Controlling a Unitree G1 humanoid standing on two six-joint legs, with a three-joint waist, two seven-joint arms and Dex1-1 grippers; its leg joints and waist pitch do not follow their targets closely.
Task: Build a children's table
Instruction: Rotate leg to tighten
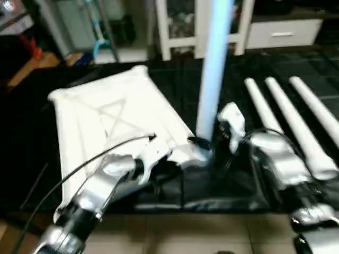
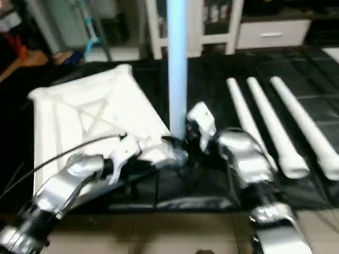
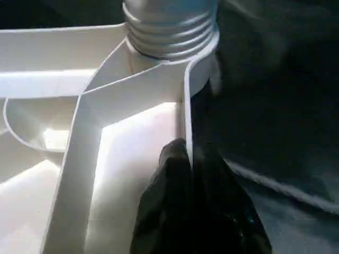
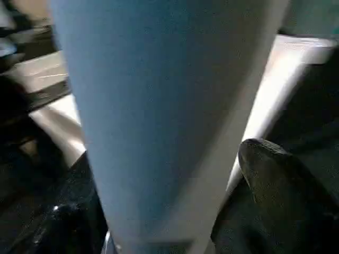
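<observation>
The white tabletop (image 1: 106, 111) lies upside down on a black mat, its ribbed underside facing up. One white leg (image 1: 214, 63) stands upright in the corner socket nearest me; the left wrist view shows its threaded end (image 3: 169, 26) seated in that corner. My left gripper (image 3: 186, 151) is shut on the tabletop's thin rim wall just beside the socket. My right gripper (image 1: 218, 135) straddles the base of the standing leg. One black finger (image 4: 275, 174) sits beside the leg and a dark gap shows on the other side, so the jaws stand open.
Three spare white legs (image 1: 296, 121) lie side by side on the mat (image 1: 222, 190) to the right. A white glass-door cabinet (image 1: 180, 26) and a drawer unit (image 1: 280, 32) stand behind. A black cable (image 1: 79, 164) arcs over my left forearm. Tiled floor (image 1: 185, 233) borders the mat's near edge.
</observation>
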